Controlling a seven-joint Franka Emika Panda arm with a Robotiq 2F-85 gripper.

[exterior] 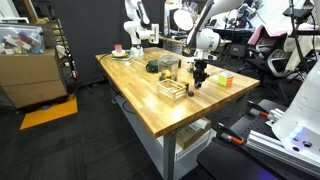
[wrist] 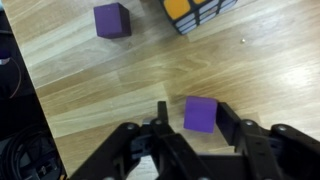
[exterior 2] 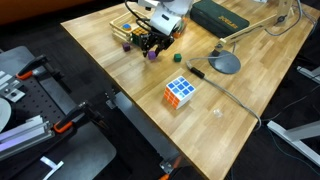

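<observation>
- The end effector hangs low over the wooden surface, its fingers pointing down on either side of a purple cube.
- In the wrist view the jaws stand apart and straddle that cube. The finger on the right lies close against the cube's side, and a strip of bare wood shows between the cube and the finger on the left. The end effector is released, not clamped on the cube.
- The purple cube sits flat on the surface between the fingertips, just below the middle of the wrist view and slightly right of centre.
- A second purple cube lies farther out and to the left in the wrist view, well apart from the first cube.
- A Rubik's cube lies at the far edge of that view, to the right of the second purple cube, with orange and dark faces showing.
- In both exterior views the end effector hovers over the middle of the surface, and the Rubik's cube rests near it.
- In an exterior view a small green block lies just right of the end effector.
- A wooden tray sits just left of the end effector in the same view.
- A dark green box lies farther back on the right.
- A grey disc base rests to the right of the green block.
</observation>
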